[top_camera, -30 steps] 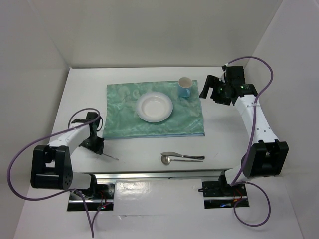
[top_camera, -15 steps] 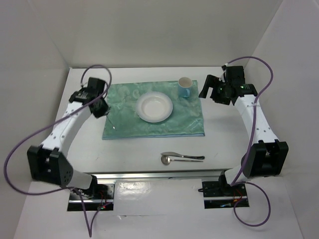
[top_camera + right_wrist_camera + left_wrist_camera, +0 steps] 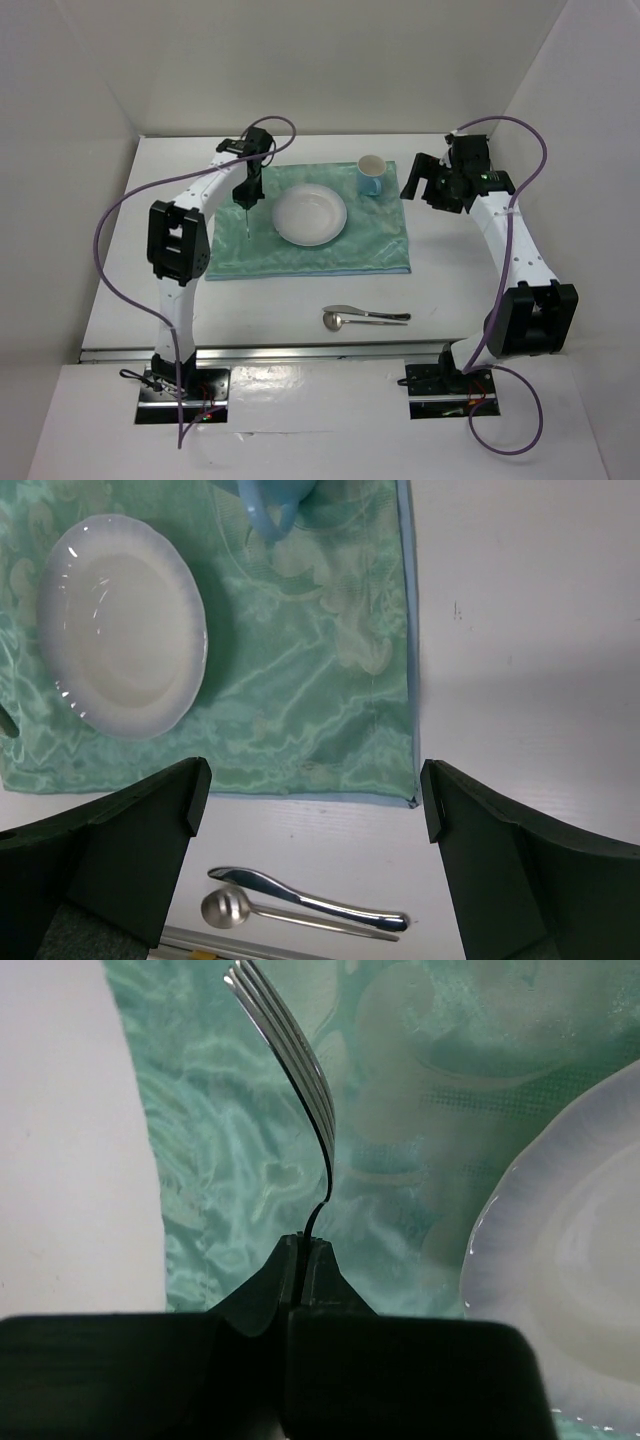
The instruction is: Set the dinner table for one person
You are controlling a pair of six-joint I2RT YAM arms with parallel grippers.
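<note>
**Just left of the plate: fork gripped above the mat**

Overhead, found the left jaws pressed together on the handle of a fork (image 3: 245,215), at the upper left of the frame. Saw the fork's tines pointing toward the bottom of that frame, above the left part of a teal-green patterned mat (image 3: 370,250). Could not tell whether the tines touched the cloth. From the left wrist, caught the curved fork rising up the middle of the frame over the green cloth, with the rim of a white plate (image 3: 560,1250) at the right edge.

Found the right jaws spread wide apart and gripping nothing, at the upper right of the overhead frame, just right of a blue cup (image 3: 371,176). Noted the cup standing on the mat's upper right corner and the plate near the mat's middle.

Placed the white counter (image 3: 270,300) across the centre of the overhead frame, carrying the mat, with a metal rail (image 3: 300,352) along its lower edge. Spotted a knife (image 3: 375,313) and a spoon (image 3: 335,321) lying side by side on bare counter below the mat, touching or nearly so.
</note>
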